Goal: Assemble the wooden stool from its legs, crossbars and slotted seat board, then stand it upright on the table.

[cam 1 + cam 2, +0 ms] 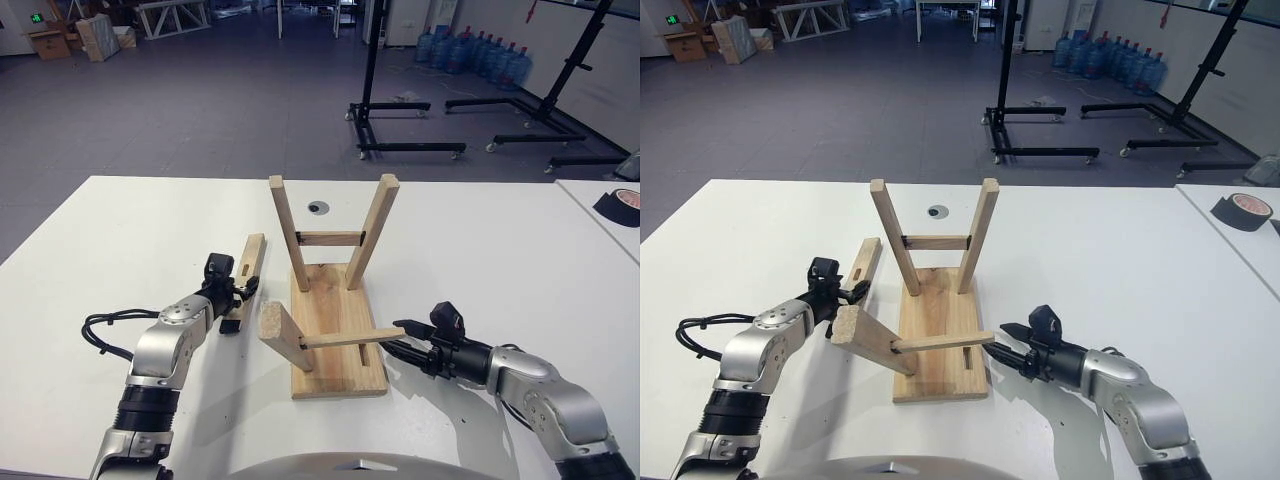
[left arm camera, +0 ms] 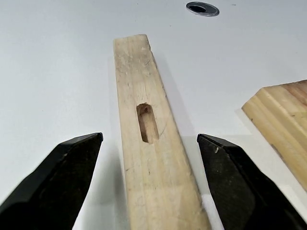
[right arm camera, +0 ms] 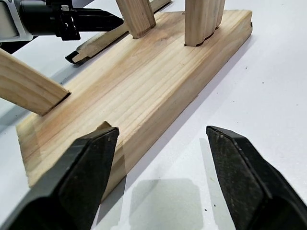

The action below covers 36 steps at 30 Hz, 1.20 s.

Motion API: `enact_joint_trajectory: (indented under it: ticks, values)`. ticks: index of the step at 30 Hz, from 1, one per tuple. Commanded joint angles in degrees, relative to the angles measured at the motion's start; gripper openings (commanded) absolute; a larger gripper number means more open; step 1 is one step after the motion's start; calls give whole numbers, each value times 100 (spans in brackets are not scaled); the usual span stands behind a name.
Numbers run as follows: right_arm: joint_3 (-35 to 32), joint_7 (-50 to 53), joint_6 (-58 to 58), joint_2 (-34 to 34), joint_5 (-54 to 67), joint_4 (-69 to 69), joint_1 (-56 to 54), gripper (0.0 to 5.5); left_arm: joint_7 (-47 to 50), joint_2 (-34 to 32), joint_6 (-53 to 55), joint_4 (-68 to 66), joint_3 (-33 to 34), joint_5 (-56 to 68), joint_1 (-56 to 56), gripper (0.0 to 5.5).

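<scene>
Nearest, the right jaws stand wide open and empty on the white surface (image 1: 480,250), at the right edge of the seat board (image 1: 335,372), which lies flat. A leg (image 1: 285,337) leans from the board's near left corner, and a loose-ended crossbar (image 1: 350,339) runs from it towards those jaws. Left of the board, the left jaws are spread open around a fourth leg (image 2: 148,143) lying flat, not gripping it. At the board's far end two legs (image 1: 289,230) (image 1: 372,232) stand up, joined by a second crossbar (image 1: 330,238).
</scene>
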<state>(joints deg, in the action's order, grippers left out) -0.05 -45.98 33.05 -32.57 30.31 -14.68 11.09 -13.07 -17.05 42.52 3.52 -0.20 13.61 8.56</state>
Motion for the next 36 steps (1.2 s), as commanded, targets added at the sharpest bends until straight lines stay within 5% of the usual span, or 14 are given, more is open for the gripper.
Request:
enact_joint_trajectory:
  ticks: [1, 15, 24, 27, 32, 36]
  values:
    - [117, -6, -70, -37, -142, -122, 87, 335, -124, 18, 461, -38, -41, 81, -181, 362]
    - [52, 9, -71, -46, -138, -175, 16, 335, 141, 135, -250, 180, 1, -331, -689, 204]
    - [-48, -13, -111, 29, -97, 1, -217, 335, 134, 53, -1286, 299, 10, -725, -632, 203]
    - [-280, 18, -27, 117, 137, 41, -323, 335, 86, 112, -1867, 450, 483, -481, -536, 203]
    - [-627, -199, 231, 145, 763, 111, -773, 335, -1425, -81, -2733, 680, 1437, 1093, -655, 202]
    - [-1150, -210, 803, 460, 2186, -108, -1321, 335, -2376, -454, -1981, 1064, 1681, 2445, -598, 202]
